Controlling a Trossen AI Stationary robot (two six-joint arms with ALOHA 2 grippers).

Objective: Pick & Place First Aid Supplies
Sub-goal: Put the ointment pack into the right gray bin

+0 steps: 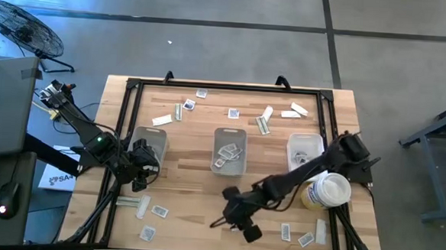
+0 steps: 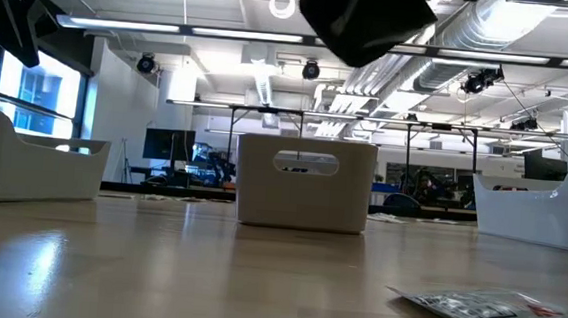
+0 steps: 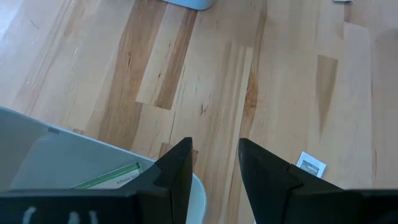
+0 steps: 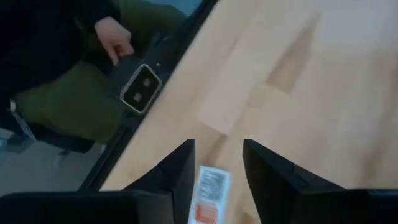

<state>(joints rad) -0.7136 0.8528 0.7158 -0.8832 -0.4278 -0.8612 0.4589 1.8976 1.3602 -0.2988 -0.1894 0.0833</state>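
Near the table's 6 o'clock edge the right end effector (image 1: 237, 221) hangs low with its fingers apart and nothing between them; its wrist view shows a white packet with red print (image 4: 208, 190) lying on the wood just under the gap, not gripped. More loose sachets (image 1: 151, 221) sit at about 7 o'clock and others (image 1: 295, 234) at 5 o'clock. At 9 o'clock the left end effector (image 1: 140, 183) waits by the left tray (image 1: 150, 140), fingers moderately apart and empty; a green-striped strip (image 3: 109, 177) already lies in that tray. The middle tray (image 1: 229, 150) holds a few packets, and the right tray (image 1: 306, 148) seems to hold one, though that is hard to make out. Toward 12 o'clock several packets (image 1: 263, 121) remain scattered, so most of the sorting is left
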